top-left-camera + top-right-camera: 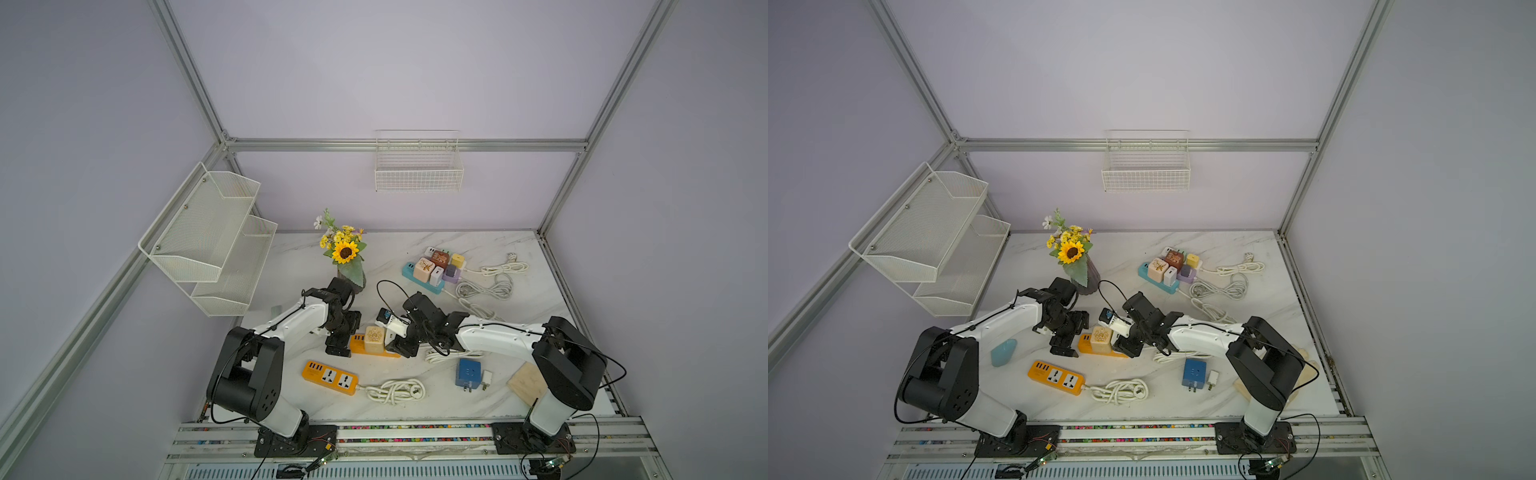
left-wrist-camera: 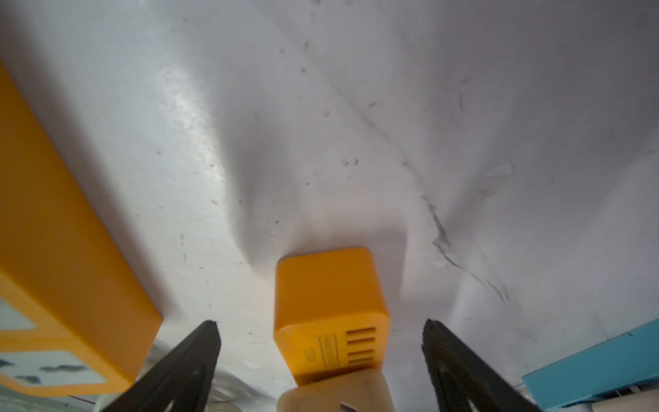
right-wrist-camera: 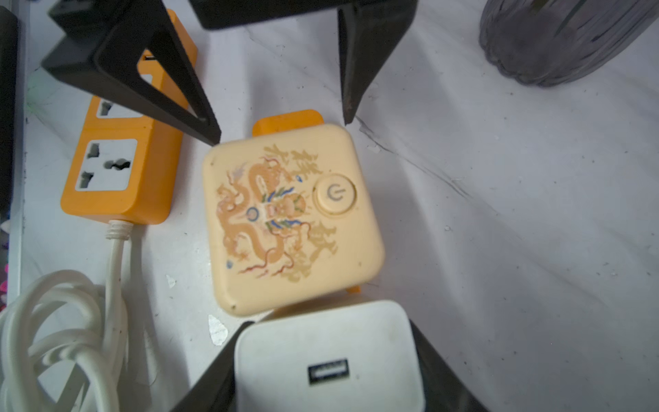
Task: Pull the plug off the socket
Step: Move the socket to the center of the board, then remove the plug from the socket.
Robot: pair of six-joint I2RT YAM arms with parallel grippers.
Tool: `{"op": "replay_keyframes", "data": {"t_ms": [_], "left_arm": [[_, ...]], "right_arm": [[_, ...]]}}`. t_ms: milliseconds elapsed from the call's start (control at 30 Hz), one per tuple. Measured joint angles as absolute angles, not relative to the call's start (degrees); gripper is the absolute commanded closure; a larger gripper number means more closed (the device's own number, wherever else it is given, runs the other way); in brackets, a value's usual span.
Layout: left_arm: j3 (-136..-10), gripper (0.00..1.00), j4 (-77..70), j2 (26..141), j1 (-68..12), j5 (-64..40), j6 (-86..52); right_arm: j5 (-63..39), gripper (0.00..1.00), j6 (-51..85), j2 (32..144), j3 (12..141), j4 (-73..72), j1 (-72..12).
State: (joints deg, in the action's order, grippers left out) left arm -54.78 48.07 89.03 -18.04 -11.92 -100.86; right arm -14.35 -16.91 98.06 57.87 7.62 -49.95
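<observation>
Right wrist view: right claw [image 3: 330, 323] tight around smooth rounded white plug [image 3: 328, 356]; left claw [image 3: 281, 130] spread.

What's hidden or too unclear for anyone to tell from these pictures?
- The white charger's prongs: right wrist view, its own body and the cream cube hide whether they sit in the orange strip.
- The wooden board: both top views, the right arm covers part.
- The lettering on the strip's end: left wrist view, blurred.
</observation>
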Motion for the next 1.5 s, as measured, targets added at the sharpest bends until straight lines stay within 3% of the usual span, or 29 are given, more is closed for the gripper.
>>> {"op": "replay_keyframes", "data": {"t_ms": [767,1100,1200,1367,1500], "left_arm": [[-56.38,0.25,43.31,95.68,-18.13,-13.19,-104.6],[-55.35,0.47,43.16,96.05,-18.28,-13.43,-105.49],[-55.33,0.6,43.42,96.07,-18.41,-13.28,-105.34],[-55.33,0.92,43.53,96.12,-18.44,-13.21,-105.38],[-55.81,1.0,44.21,96.57,-18.44,-13.06,-105.32]], "right_arm": [[-11.51,0.62,-16.36,98.54,57.95,6.22,-51.79],[-11.35,0.62,-17.21,98.65,57.95,5.96,-52.31],[-11.2,0.64,-17.56,98.7,57.95,5.74,-52.29],[-11.25,0.66,-18.52,98.8,58.35,6.09,-52.29],[-11.31,0.68,-19.4,98.91,59.09,7.33,-52.31]]}}
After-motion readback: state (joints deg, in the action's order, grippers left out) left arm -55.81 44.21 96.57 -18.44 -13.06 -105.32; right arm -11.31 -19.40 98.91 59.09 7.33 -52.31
